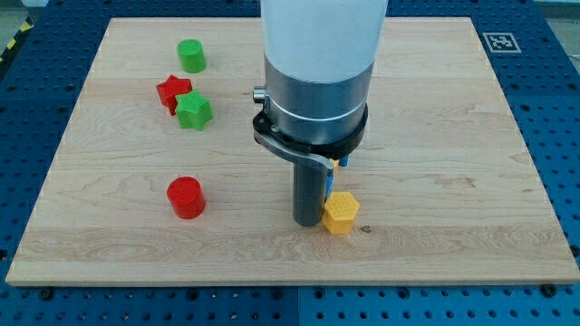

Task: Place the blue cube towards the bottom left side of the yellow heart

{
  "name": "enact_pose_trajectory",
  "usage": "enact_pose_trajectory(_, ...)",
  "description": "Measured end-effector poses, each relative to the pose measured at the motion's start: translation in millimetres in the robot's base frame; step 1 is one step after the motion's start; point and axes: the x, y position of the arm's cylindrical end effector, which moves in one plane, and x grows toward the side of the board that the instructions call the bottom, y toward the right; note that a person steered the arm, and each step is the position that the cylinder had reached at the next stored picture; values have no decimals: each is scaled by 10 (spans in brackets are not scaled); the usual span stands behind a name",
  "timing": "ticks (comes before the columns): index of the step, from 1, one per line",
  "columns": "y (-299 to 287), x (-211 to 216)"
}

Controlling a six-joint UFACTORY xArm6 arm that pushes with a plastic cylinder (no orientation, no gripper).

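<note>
Our tip (308,223), a bare rod end that grips nothing, stands on the wooden board (453,136) just left of the yellow hexagon (341,214), touching it or nearly so. Beyond the tip, toward the view's top, only a blue sliver of the blue cube (343,162) peeks out beside the arm's collar, the rest hidden. We judge it light, rigid plastic that slides easily over smooth grain and turns if nudged off-centre, so a flat face, pushed squarely, is the place to meet it. Farther left sits a matte red cylinder (186,197), then a green star (193,111), red star (173,91) and green cylinder (191,55).
</note>
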Motion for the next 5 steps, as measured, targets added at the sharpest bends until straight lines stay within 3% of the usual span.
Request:
enact_pose_trajectory(1,-32,-54)
enact_pose_trajectory(2,-450,-254)
enact_pose_trajectory(5,-1562,-284)
